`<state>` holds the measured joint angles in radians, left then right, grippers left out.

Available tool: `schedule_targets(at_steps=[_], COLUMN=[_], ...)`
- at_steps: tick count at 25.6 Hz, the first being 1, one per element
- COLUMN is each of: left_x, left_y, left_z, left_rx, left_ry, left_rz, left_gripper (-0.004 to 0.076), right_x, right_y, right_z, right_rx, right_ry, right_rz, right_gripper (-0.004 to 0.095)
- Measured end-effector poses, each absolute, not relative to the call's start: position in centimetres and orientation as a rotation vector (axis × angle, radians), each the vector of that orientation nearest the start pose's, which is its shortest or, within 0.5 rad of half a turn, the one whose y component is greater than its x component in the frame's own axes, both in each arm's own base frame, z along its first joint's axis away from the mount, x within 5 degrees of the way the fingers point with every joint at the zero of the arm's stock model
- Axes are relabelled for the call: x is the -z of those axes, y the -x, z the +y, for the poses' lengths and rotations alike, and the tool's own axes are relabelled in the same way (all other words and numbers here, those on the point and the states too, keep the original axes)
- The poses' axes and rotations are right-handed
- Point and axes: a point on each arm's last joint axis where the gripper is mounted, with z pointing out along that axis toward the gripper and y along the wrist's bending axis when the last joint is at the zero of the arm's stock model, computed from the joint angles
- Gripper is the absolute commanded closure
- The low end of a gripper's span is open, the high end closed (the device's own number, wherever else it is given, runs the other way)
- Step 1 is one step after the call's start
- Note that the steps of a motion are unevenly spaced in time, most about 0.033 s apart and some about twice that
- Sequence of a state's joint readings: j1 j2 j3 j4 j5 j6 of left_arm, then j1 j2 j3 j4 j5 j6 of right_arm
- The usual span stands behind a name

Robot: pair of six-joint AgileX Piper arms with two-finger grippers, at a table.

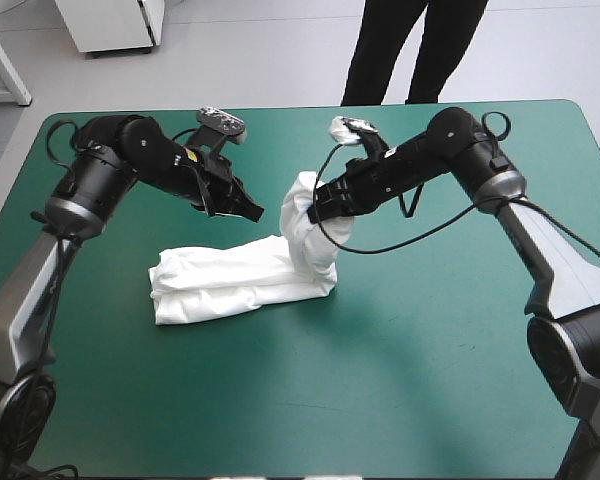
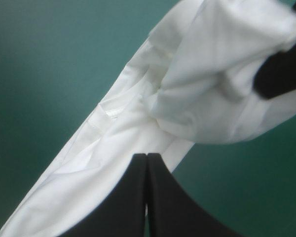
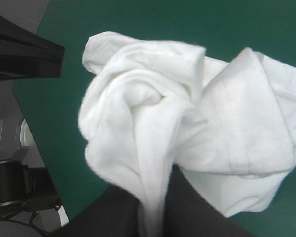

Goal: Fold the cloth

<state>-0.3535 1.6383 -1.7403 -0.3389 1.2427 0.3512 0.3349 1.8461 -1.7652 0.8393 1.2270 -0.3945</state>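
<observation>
The white T-shirt (image 1: 230, 280) lies as a long folded band across the middle of the table. Its right end is lifted into a bunched hump (image 1: 305, 205). My right gripper (image 1: 317, 210) is shut on that raised end; in the right wrist view the cloth (image 3: 187, 118) spills out from between the black fingers (image 3: 113, 212). My left gripper (image 1: 254, 211) hangs just left of the hump, above the band, shut and holding nothing. In the left wrist view its fingers meet in a point (image 2: 147, 157) over the T-shirt (image 2: 113, 148), with a black finger of the right gripper (image 2: 281, 74) on the cloth beyond.
Teal-green cover (image 1: 430, 380) surrounds the T-shirt on every side. The table's edge (image 3: 37, 148) shows beyond the bunched cloth in the right wrist view.
</observation>
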Motion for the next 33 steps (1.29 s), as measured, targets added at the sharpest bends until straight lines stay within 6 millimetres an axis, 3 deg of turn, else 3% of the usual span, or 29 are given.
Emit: schedule_targets(at_steps=[4, 7, 12, 19, 21, 24, 29, 33], left_x=[-43.1, -45.0, -45.8, -46.3, -46.5, -46.7, -47.1, -47.4], left_y=[-28.2, -26.4, -25.5, -24.9, -24.8, -24.5, -24.0, -23.7], left_z=[-13.5, -12.6, -12.0, -11.7, -11.7, -11.5, -11.4, -11.2], left_rx=[0.453, 0.425, 0.398, 0.397, 0.398, 0.397, 0.397, 0.396], left_ry=[-0.833, -0.803, -0.772, -0.754, -0.747, -0.744, -0.739, -0.737], left_rz=[2.356, 2.313, 2.296, 2.286, 2.284, 2.276, 2.262, 2.252], left_gripper=[0.0746, 0.0746, 0.0746, 0.0746, 0.0746, 0.0746, 0.0746, 0.0746], right_x=[-35.2, -34.0, -31.6, -30.4, -30.2, -29.8, -28.3, -28.1], right_y=[-33.7, -33.3, -33.2, -33.5, -33.8, -34.3, -35.1, -35.2], right_z=[22.6, 25.0, 27.9, 31.2, 31.9, 32.7, 33.6, 34.2], right_rx=[-1.139, -1.191, -1.254, -1.283, -1.287, -1.288, -1.307, -1.354], right_ry=[0.811, 0.854, 0.913, 0.996, 1.017, 1.046, 1.066, 1.057], right_rz=[2.399, 2.396, 2.405, 2.368, 2.349, 2.328, 2.346, 2.335], right_gripper=[0.0925, 0.0925, 0.0925, 0.0919, 0.0882, 0.0749, 0.0439, 0.0398])
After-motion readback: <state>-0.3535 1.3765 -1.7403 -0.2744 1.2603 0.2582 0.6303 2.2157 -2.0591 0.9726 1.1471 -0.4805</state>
